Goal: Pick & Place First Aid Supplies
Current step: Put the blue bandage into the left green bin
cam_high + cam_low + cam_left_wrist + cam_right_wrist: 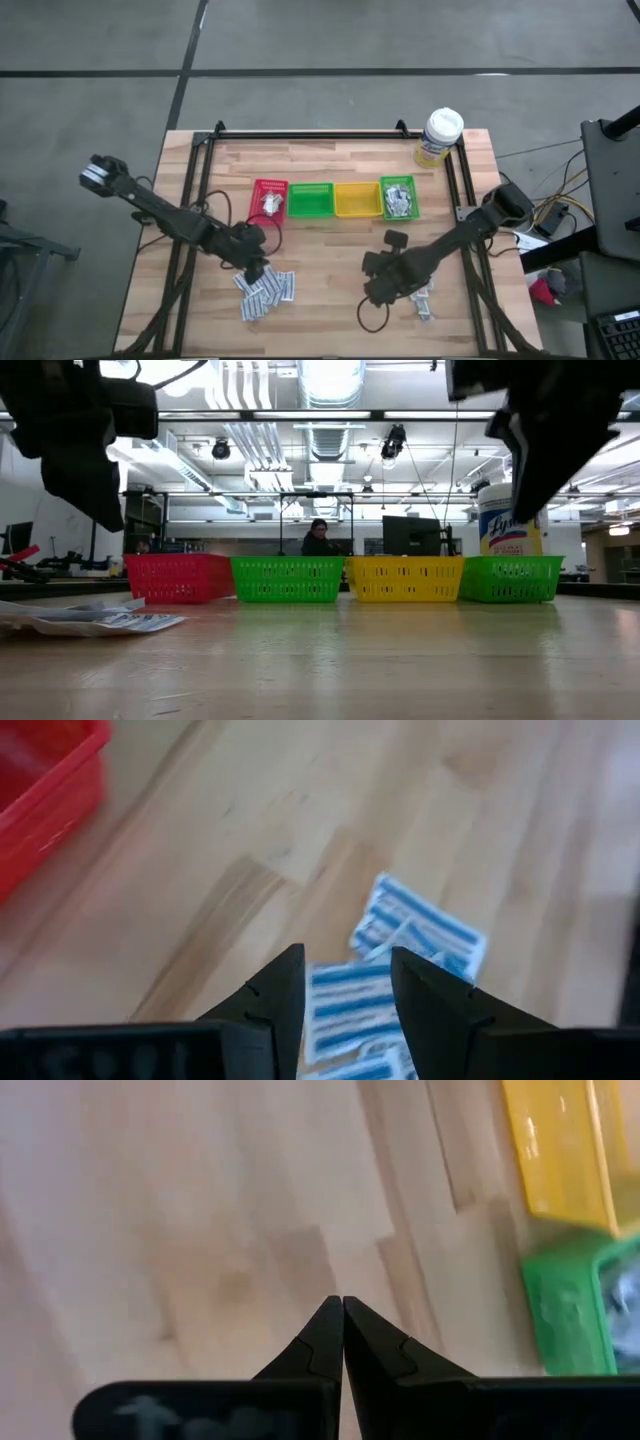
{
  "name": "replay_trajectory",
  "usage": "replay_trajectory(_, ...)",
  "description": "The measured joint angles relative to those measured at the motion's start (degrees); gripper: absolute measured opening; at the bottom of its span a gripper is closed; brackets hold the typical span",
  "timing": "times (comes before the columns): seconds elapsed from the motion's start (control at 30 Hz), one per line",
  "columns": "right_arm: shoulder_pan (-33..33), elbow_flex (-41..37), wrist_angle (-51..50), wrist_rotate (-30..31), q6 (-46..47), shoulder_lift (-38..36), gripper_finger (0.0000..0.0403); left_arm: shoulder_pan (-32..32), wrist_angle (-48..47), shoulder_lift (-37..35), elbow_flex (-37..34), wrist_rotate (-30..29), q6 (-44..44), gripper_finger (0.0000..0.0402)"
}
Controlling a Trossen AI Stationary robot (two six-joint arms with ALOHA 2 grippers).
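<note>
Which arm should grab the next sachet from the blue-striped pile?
Left, probably. The left gripper hangs open directly over the white-blue sachets. The right gripper is shut, over bare wood.

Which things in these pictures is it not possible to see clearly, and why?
- High view: print on the sachets under the left gripper is too small to read.
- High view: the right arm partly covers a few packets.
- Low view: the basket walls hide what lies in the red bin.
</note>
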Motion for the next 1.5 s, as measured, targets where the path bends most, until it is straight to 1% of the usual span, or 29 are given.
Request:
replay_trajectory(0.2, 0.8, -1.0, 6.3, 0.2, -7.8, -5.0, 0.0008, -0.2, -7.4, 3.7, 4.5, 0.1, -1.6, 0.0142)
replay_trajectory(0.33, 1.4, -4.7, 12.2, 0.3, -12.2, -10.3, 0.0008, -0.3, -9.7, 5.0, 5.8, 1.0, -3.0, 0.0142)
replay_trajectory(0.43, 1.7, -9.9, 19.0, 0.2, -14.2, -16.0, 0.0008, -0.5, -11.6, 5.7, 6.2, 1.4, -4.6, 0.0142)
replay_trajectory(0.57, 2.1, -18.7, 30.8, -0.2, -15.9, -24.7, 0.0008, -0.5, -13.1, 5.8, 6.3, 1.6, -7.0, 0.0142)
replay_trajectory(0.77, 3.0, -31.0, 48.7, -1.8, -22.4, -37.1, 0.0008, -0.5, -14.5, 5.7, 6.1, 1.6, -9.0, 0.0142)
replay_trajectory(0.9, 3.4, -37.7, 58.9, -1.8, -27.4, -43.5, 0.0008, -0.5, -14.4, 5.7, 6.0, 1.7, -9.1, 0.0142)
replay_trajectory(1.07, 3.5, -44.7, 69.7, -2.0, -32.8, -49.3, 0.0008, -0.5, -14.4, 5.7, 6.0, 1.8, -9.0, 0.0142)
replay_trajectory(1.17, 3.5, -47.8, 72.7, -1.9, -34.2, -52.1, 0.0008, -0.5, -14.4, 5.7, 6.0, 3.0, -8.4, 0.0142)
replay_trajectory(1.5, 3.5, -52.7, 72.8, -1.3, -34.3, -59.4, 0.0008, -0.5, -14.4, 5.6, 5.7, 3.7, -8.4, 0.0142)
